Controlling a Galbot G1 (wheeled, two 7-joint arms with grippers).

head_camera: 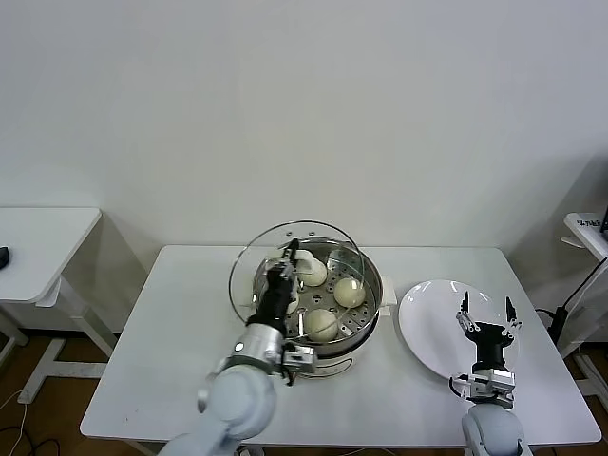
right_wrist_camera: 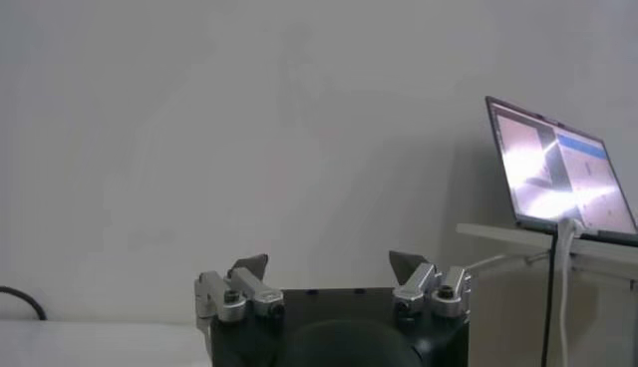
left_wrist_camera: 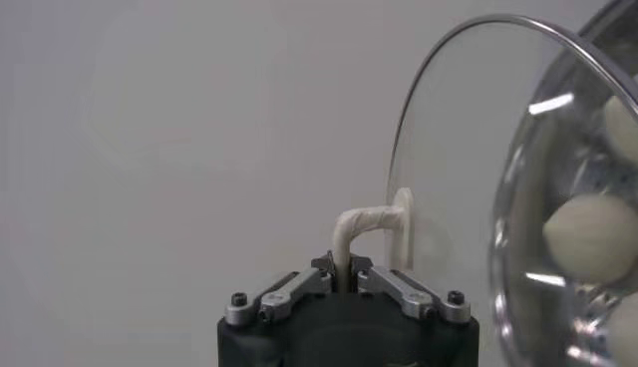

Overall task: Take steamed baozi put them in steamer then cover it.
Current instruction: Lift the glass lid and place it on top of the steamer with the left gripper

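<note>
The steamer (head_camera: 377,288) stands in the middle of the white table, with four baozi (head_camera: 349,291) showing on its perforated tray. My left gripper (head_camera: 292,254) is shut on the cream handle (left_wrist_camera: 361,225) of the cover (head_camera: 328,242). It holds the glass lid tilted on edge over the steamer's left side. In the left wrist view the glass (left_wrist_camera: 464,150) stands just before the steamer's shiny wall (left_wrist_camera: 518,259), and a baozi (left_wrist_camera: 590,235) shows past it. My right gripper (head_camera: 486,314) stands open and holds nothing, fingers up, over the white plate (head_camera: 432,323).
The plate lies bare to the right of the steamer. A small white side table (head_camera: 47,233) stands at the left. Another table edge (head_camera: 587,233) at the right carries an open laptop (right_wrist_camera: 563,175). A wall rises behind.
</note>
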